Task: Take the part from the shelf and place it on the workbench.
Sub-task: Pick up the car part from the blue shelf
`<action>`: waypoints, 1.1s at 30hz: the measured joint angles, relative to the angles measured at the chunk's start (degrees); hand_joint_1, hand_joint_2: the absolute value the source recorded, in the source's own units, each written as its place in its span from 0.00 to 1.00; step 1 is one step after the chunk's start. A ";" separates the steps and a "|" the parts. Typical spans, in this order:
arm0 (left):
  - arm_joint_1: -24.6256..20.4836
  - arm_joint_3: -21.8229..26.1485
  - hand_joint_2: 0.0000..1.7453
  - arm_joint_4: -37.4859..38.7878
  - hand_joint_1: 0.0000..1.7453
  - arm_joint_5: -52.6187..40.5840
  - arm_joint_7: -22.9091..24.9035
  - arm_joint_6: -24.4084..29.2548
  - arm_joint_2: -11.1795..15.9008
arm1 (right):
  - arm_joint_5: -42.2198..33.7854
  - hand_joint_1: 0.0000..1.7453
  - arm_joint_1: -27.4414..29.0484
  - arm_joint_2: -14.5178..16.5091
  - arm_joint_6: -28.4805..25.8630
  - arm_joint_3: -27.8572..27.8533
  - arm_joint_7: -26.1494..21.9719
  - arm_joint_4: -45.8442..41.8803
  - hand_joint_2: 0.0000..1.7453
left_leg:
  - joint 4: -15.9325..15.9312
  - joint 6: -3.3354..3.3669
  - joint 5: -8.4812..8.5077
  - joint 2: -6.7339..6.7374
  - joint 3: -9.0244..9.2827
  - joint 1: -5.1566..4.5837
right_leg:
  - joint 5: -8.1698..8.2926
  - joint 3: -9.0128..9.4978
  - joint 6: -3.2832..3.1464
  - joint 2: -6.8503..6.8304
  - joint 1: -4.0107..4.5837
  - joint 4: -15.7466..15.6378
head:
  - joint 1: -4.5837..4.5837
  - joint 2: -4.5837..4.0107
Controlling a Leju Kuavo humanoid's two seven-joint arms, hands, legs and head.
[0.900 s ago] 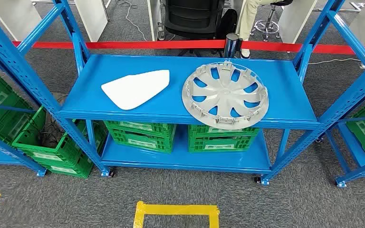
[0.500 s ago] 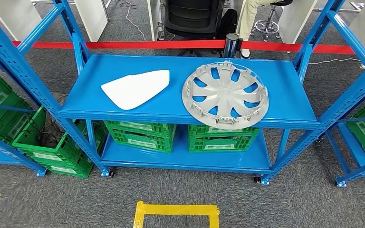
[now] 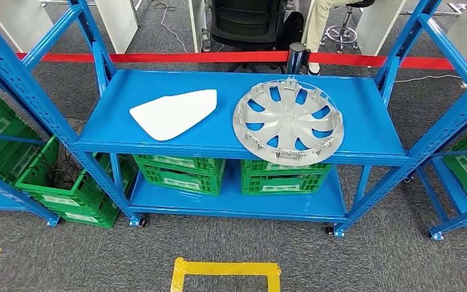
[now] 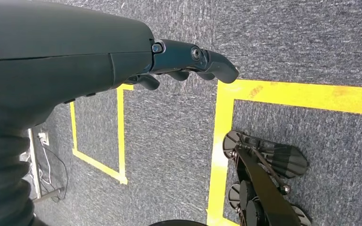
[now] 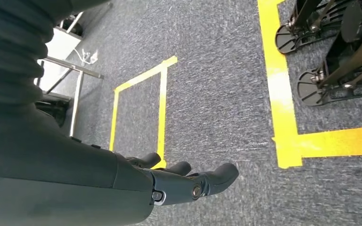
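While both empty hands [image 4: 188, 63] [image 5: 193, 181] hang spread above carpet, wheel cover [image 3: 288, 121] rests on shelf [image 3: 365, 115].

Wheel covers: one, grey [image 3: 288, 123], on the upper shelf board [image 3: 365, 131].
White panels: one [image 3: 174, 113], beside the wheel cover on the same board.
Blue shelving racks: three, counting the partial ones at either side.
Green crates: four [image 3: 181, 173] [image 3: 286, 179] on the lower board; perhaps four more at the sides, partly hidden.
Red barrier tapes: one [image 3: 158, 58].
Office chairs: one [image 3: 246, 24].
Yellow floor tape squares: at least one [image 3: 226, 272].
Robot hands: two, left [image 4: 188, 63] and right [image 5: 188, 181].
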 joint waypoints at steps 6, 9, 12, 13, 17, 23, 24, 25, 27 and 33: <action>-1.09 -1.61 0.00 0.03 0.00 3.70 1.03 0.37 0.05 | -7.54 0.00 -3.03 0.00 -1.56 2.29 2.37 0.00 0.00 | 0.00 0.01 0.02 0.01 0.03 0.00 | 0.09 0.02 0.09 0.01 0.00 0.00 | 0.01 0.00; -1.61 -2.86 0.00 0.10 0.00 5.62 1.39 0.69 0.13 | -11.62 0.00 -4.53 0.00 -2.48 3.81 3.57 0.03 0.00 | 0.00 0.03 0.04 0.01 0.04 -0.01 | 0.11 0.02 0.11 0.01 0.00 0.00 | 0.00 0.00; -2.21 -4.50 0.00 0.26 0.00 7.63 1.88 1.13 0.36 | -15.80 0.00 -5.98 -0.01 -3.48 5.62 4.76 0.07 0.00 | 0.01 0.04 0.06 0.02 0.03 -0.01 | 0.12 0.02 0.10 0.01 -0.01 0.00 | -0.01 0.00; -2.42 -5.09 0.00 0.34 0.00 8.30 2.04 1.26 0.45 | -17.20 0.00 -6.50 -0.01 -3.86 6.23 5.09 0.10 0.00 | 0.01 0.04 0.06 0.03 0.03 -0.01 | 0.12 0.02 0.10 0.01 -0.01 0.00 | -0.01 0.00; -3.22 -7.45 0.00 0.65 0.00 10.95 2.40 1.80 0.86 | -22.88 0.00 -8.58 -0.02 -5.74 8.54 6.08 0.27 0.75 | 0.01 0.03 0.07 0.03 0.04 -0.01 | 0.13 0.02 0.09 0.01 -0.01 0.00 | -0.01 0.00; -4.47 -11.03 0.00 1.35 0.00 16.29 2.95 3.54 1.38 | -31.25 0.00 -10.12 -0.83 -9.37 12.14 4.53 0.87 1.00 | 0.02 0.03 0.08 0.02 0.05 -0.05 | 0.13 0.02 0.10 0.01 0.00 0.00 | -0.02 0.00; -4.65 -11.56 0.00 1.49 0.00 17.39 3.01 3.94 1.45 | -32.62 0.00 -10.14 -1.25 -9.83 12.65 3.73 0.97 1.00 | 0.02 0.03 0.07 0.02 0.05 -0.06 | 0.13 0.01 0.10 0.01 -0.01 0.00 | -0.03 0.00; -4.83 -12.04 0.00 1.62 0.00 18.50 2.99 4.29 1.51 | -33.92 0.00 -10.12 -1.75 -10.25 13.07 2.81 1.03 1.00 | 0.02 0.03 0.07 0.03 0.05 -0.07 | 0.13 0.01 0.10 0.01 -0.01 0.00 | -0.03 0.00; -5.17 -12.92 0.00 1.89 0.00 20.77 2.85 4.98 1.64 | -36.12 0.00 -9.93 -3.00 -11.11 13.61 0.87 1.01 1.00 | 0.02 0.04 0.07 0.03 0.04 -0.08 | 0.13 0.02 0.10 0.02 -0.03 0.00 | -0.02 0.00; -6.08 -15.19 0.00 2.79 0.00 27.01 2.08 6.73 2.00 | -38.83 0.00 -8.15 -6.17 -14.60 13.77 -3.54 -2.00 1.00 | 0.03 0.05 0.06 0.03 0.03 -0.11 | 0.14 0.05 0.12 0.01 -0.06 -0.02 | 0.02 0.00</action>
